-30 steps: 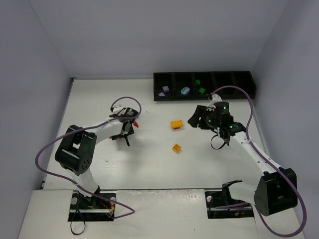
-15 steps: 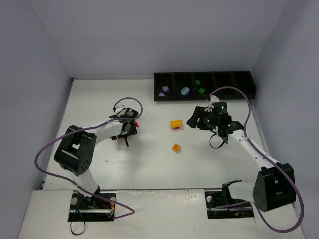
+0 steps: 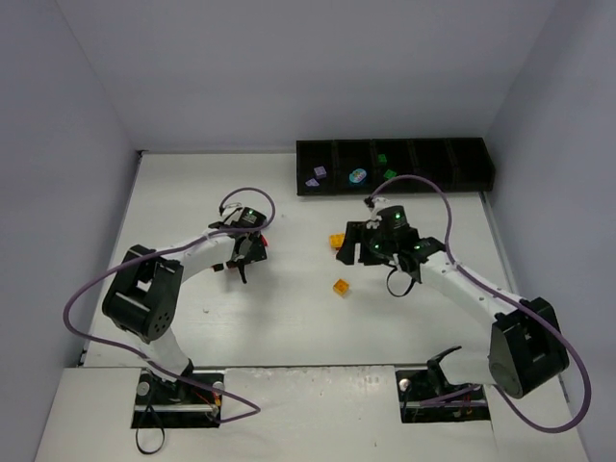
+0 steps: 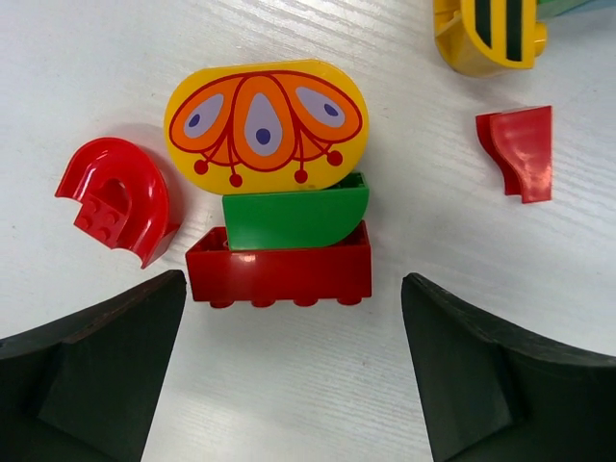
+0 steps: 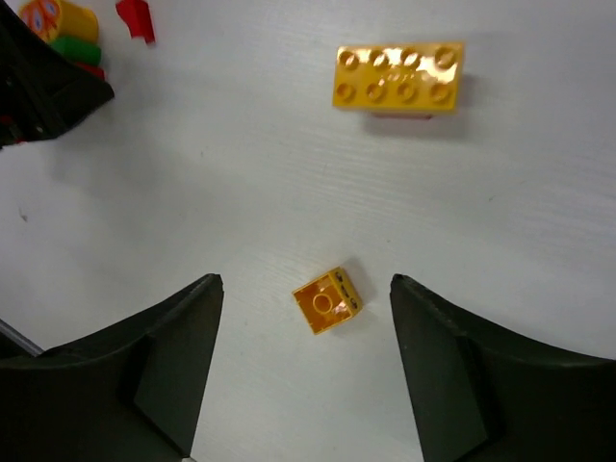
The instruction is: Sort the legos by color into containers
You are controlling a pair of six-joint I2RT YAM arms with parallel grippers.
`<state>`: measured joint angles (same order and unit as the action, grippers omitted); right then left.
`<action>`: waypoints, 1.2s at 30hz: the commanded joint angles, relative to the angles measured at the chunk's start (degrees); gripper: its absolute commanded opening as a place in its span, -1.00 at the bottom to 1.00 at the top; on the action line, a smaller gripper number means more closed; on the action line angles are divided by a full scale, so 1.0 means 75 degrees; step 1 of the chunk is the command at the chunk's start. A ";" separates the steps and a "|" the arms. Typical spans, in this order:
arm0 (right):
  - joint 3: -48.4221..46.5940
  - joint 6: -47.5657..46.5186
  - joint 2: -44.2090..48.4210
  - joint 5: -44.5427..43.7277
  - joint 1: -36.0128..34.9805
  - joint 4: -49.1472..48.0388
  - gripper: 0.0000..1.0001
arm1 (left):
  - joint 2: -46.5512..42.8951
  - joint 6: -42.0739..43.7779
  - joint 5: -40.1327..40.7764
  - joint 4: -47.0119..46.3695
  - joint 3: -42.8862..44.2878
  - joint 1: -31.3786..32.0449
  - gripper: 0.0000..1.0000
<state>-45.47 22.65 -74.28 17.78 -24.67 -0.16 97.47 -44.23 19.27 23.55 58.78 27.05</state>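
Legos [image 4: 278,274] lying loose, left tool [image 3: 248,252] opened wide, right tool [image 5: 306,284] wide, shifted left.

Seen from above, the left gripper [image 3: 246,255] covers the bricks under it; only a red speck [image 3: 263,238] peeks out beside it. The right gripper [image 3: 358,250] hides part of the yellow studded brick [image 3: 336,241]. The pieces in the black tray [image 3: 433,189] are too small for their shapes to be told.

In the left wrist view, the top edge cuts off a yellow striped piece [image 4: 489,37], and a green half-round [image 4: 294,217] overlaps the red brick [image 4: 279,274].

In the right wrist view, a red sliver [image 5: 399,115] under the yellow studded brick is mostly hidden. A small stack of bricks [image 5: 63,29] runs off the top-left corner.
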 commanded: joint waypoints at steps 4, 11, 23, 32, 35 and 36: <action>-0.0194 0.0272 -0.0840 -0.1535 -0.1257 0.0619 0.50 | -0.1065 0.0283 -0.0189 0.0316 0.0400 0.0038 0.83; -0.0511 0.0577 -0.1743 -0.2311 -0.1714 0.0935 0.46 | -0.1944 0.0576 -0.0237 0.0668 0.0623 0.0026 0.85; -0.1132 0.0870 -0.2542 -0.3319 -0.2161 0.1709 -0.79 | -0.3549 0.2016 -0.0388 0.0236 0.0284 -0.0454 0.85; -0.3563 0.0121 -0.2048 -0.3483 0.1337 0.1523 -1.00 | -0.5120 0.2920 -0.0858 -0.0971 -0.0922 -0.0559 0.85; -0.4992 0.0014 -0.2739 -0.3508 0.2126 0.1347 -1.00 | -0.5227 0.2921 -0.0846 -0.1054 -0.1065 -0.0548 0.85; -0.5313 0.0049 -0.3170 -0.3287 0.2569 0.1334 -1.00 | -0.5203 0.2920 -0.0869 -0.1077 -0.1053 -0.0548 0.85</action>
<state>-77.03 24.67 -94.54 -5.76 -9.85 12.47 58.52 -24.23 13.30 20.40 49.84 23.22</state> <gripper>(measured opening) 0.425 0.923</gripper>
